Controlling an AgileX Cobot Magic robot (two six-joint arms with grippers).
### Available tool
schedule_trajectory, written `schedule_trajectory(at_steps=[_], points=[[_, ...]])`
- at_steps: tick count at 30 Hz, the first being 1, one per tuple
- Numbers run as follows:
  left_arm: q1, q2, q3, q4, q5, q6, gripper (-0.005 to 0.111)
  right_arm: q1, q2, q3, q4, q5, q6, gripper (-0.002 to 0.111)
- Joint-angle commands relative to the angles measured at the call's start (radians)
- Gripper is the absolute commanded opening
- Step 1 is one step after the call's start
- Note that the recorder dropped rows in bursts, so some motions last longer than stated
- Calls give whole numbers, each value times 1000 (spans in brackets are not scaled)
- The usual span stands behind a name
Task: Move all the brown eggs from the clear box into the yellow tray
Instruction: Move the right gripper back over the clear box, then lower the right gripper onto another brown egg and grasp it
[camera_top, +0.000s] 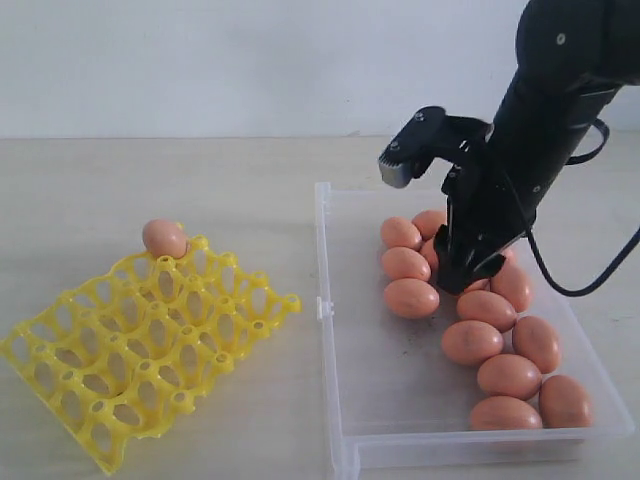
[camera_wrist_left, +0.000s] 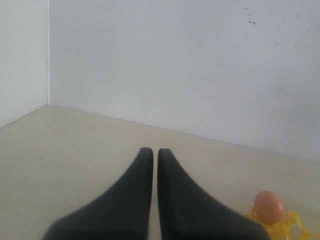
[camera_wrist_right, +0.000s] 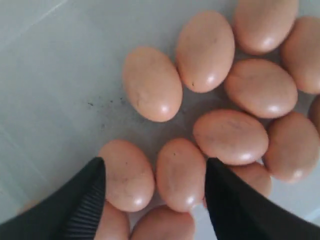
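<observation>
Several brown eggs (camera_top: 487, 309) lie clustered in the clear box (camera_top: 345, 330) on the right. One brown egg (camera_top: 164, 238) sits in a far corner cup of the yellow tray (camera_top: 110, 360) on the left. My right gripper (camera_top: 466, 275) is above the eggs in the box and stands open. In the right wrist view its fingers (camera_wrist_right: 82, 200) straddle two eggs (camera_wrist_right: 181, 173) lying side by side. My left gripper (camera_wrist_left: 154, 152) is shut and empty above the bare table; the tray's egg (camera_wrist_left: 269, 207) shows off to one side.
The box's small latch (camera_top: 323, 307) faces the tray. Dark smudges (camera_wrist_right: 105, 102) mark the box floor. A pale wall (camera_top: 250, 60) closes the back of the table. Bare table lies between tray and box.
</observation>
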Motion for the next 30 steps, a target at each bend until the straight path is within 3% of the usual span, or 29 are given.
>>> schedule_trajectory(at_steps=[1,10,16,21,30], points=[[2,-2,-1,-9,-11,-9,4,-1,22,-9,15,-92,-204,57],[2,-2,-1,-9,-10,-9,4,-1,71,-9,174,-102,-477,55],[2,-2,-1,-9,-10,-9,4,-1,121,-7,165,-91,-530,56],[2,-2,-1,-9,-12,-9,4,-1,145,-7,167,-97,-620,63],[2,-2,-1,-9,-12,-9,4,-1,150,-7,204,-160,-627,63]])
